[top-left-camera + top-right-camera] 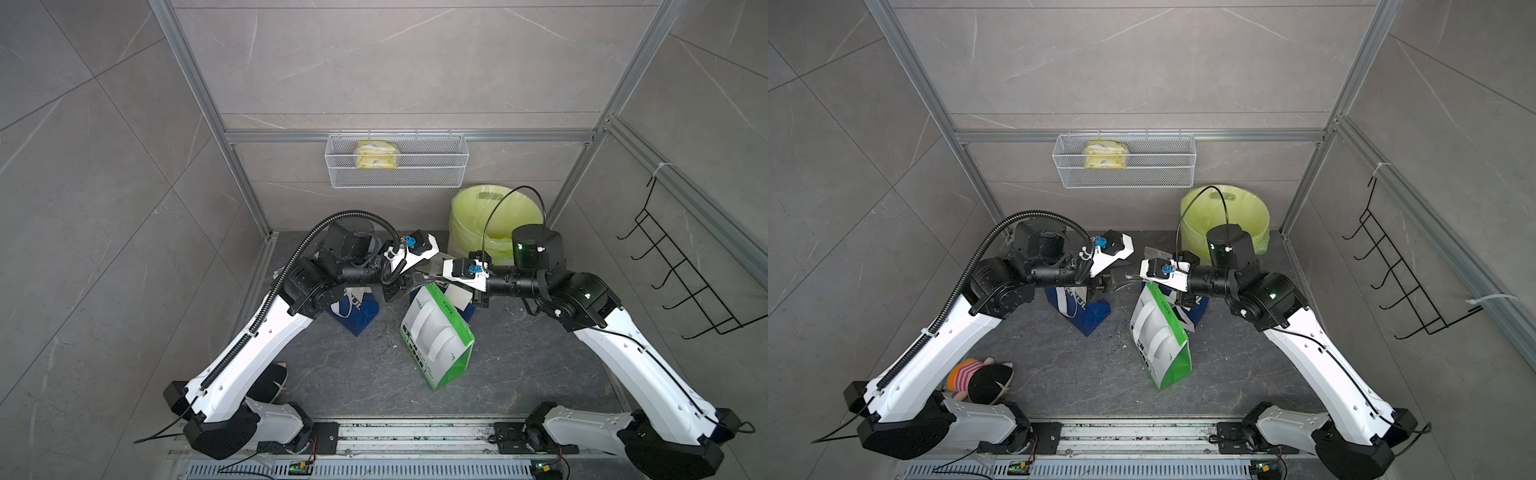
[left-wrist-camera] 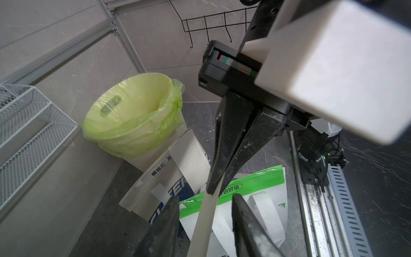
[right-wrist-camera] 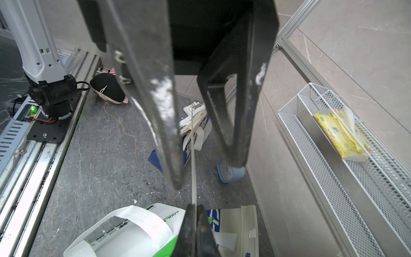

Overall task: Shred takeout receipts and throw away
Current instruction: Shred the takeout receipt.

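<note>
Though right hand (image 3: 194, 211) tight on receipt (image 2: 201, 224), left hand (image 2: 205, 198) parted.

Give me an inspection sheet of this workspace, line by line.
Surface: dark stone floor, scattered specks.
Job's things: one receipt, gripped edge-on; second receipt against a blue-and-white bag; lined bin at the back.
Clutter: green-and-white bag, plush toy.
Grippers: right pincer shut on the receipt; left pincer open around it.
Cables: corrugated conduit on left arm; thin loop above right arm.
Surroundings: mesh basket holding a yellow pack; hook rack.
</note>
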{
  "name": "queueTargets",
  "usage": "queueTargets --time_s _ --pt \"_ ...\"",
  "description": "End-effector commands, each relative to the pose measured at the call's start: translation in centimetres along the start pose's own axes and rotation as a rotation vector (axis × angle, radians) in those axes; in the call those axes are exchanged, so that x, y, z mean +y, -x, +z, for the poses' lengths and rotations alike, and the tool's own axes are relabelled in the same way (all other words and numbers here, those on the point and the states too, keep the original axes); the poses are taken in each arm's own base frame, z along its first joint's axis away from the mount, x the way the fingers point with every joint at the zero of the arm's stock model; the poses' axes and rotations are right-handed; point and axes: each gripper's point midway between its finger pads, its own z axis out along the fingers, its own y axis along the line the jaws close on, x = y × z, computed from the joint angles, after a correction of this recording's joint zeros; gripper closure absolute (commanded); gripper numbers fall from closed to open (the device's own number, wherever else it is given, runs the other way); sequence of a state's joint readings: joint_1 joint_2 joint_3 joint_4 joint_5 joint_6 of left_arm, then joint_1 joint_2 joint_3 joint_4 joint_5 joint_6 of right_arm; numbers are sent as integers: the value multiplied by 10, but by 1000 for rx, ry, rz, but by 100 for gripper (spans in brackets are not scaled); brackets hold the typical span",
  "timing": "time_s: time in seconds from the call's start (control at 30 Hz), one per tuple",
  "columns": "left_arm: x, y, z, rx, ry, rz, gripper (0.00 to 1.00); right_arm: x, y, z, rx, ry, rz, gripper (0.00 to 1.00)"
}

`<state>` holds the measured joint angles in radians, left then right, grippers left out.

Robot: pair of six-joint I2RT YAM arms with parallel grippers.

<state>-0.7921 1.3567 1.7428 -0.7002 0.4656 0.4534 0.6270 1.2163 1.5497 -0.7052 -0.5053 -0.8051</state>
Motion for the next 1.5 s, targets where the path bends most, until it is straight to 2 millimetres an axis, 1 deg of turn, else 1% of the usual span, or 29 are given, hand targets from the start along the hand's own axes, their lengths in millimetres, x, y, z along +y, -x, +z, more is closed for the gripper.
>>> queueTargets --time_s 0.0,0.2,0.3,0.37,0.5,0.67,0.7,0.77,0.87,1.0,1.07,1.2,1.27,1.33,1.43,1.47 --pt "-7 9 -4 -13 -28 11 61 -1 2 -1 3 -28 -37 100" --pt "-9 0 -3 30 -36 -7 64 -2 4 -4 2 -58 -56 100" --pt "-10 -1 -5 32 -36 -6 68 -1 3 -4 4 -59 -57 100" --pt "-11 -1 -6 31 -37 -6 72 -2 3 -4 4 -62 -56 100" --pt "-12 -2 -8 28 -34 0 75 -1 5 -5 -5 -62 -53 100" --pt "-14 2 -11 9 -39 3 86 0 3 -2 3 -60 -57 100" --pt "-14 4 -11 2 -35 5 89 1 2 -2 9 -61 -62 100" --pt "-14 9 -13 -24 -33 -2 100 2 -2 0 25 -69 -73 100" --pt "-15 14 -14 -49 -41 -9 100 0 -4 -1 23 -103 -95 100" --pt "-11 10 -11 -41 -42 -38 100 -1 1 -8 -19 -162 -131 100" --pt "-4 13 -15 -72 -50 -78 100 2 3 -12 -34 -180 -144 100" --pt "24 22 -29 -199 -71 -211 100 11 5 -19 -59 -201 -163 100" --pt "33 21 -28 -222 -67 -239 100 15 7 -23 -74 -209 -162 100" --pt "39 16 -23 -209 -53 -249 100 18 10 -27 -89 -213 -151 100" --pt "64 4 -20 -196 72 -253 100 24 16 -35 -120 -211 -109 100" --pt "76 0 -22 -200 141 -250 100 26 17 -38 -132 -215 -90 100"
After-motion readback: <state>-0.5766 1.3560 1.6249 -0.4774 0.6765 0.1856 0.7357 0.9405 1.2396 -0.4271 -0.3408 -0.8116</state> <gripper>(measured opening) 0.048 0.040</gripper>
